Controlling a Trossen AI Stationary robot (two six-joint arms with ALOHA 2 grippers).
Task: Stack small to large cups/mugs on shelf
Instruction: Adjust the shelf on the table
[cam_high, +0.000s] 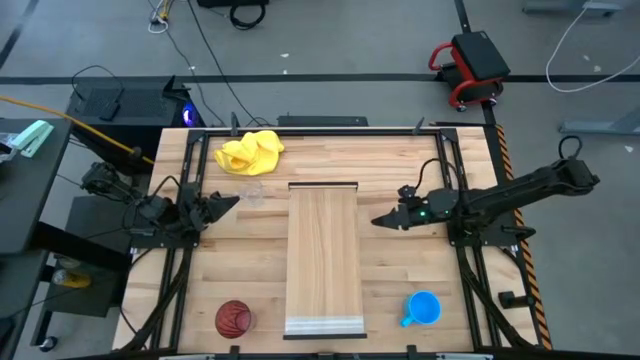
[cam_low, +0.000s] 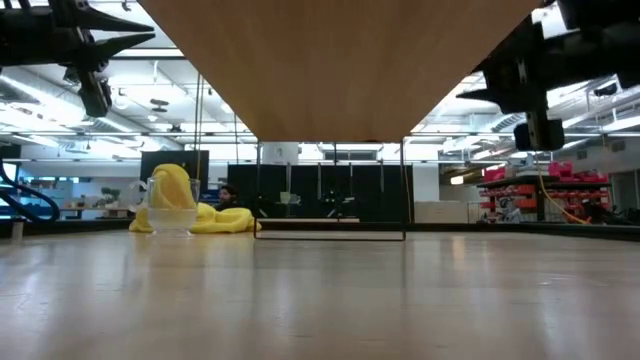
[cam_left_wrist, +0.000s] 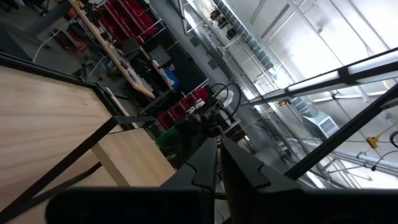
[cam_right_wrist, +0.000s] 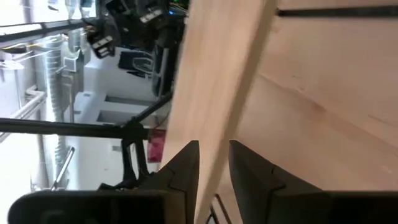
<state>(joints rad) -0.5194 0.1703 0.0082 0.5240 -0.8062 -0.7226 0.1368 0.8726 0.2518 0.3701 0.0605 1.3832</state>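
Observation:
The shelf (cam_high: 325, 255), a long pale plank board, lies in the middle of the table with its lighter lip (cam_high: 325, 325) at the near end. The small clear cup (cam_high: 250, 192) (cam_low: 172, 207) stands upright to its far left, in front of the yellow cloth (cam_high: 250, 152). The dark red ribbed cup (cam_high: 233, 318) stands at the near left and the blue mug (cam_high: 423, 308) at the near right. My left gripper (cam_high: 232, 203) hovers shut, left of the shelf near the clear cup. My right gripper (cam_high: 378, 220) hovers right of the shelf, its fingers a narrow gap apart (cam_right_wrist: 214, 155).
Black frame rails (cam_high: 180, 250) run along the table's left and right sides, under both arms. The yellow cloth (cam_low: 215, 218) lies crumpled near the far edge. Bare tabletop (cam_high: 400, 160) shows between the shelf and each cup. Cables and boxes lie on the floor beyond the table.

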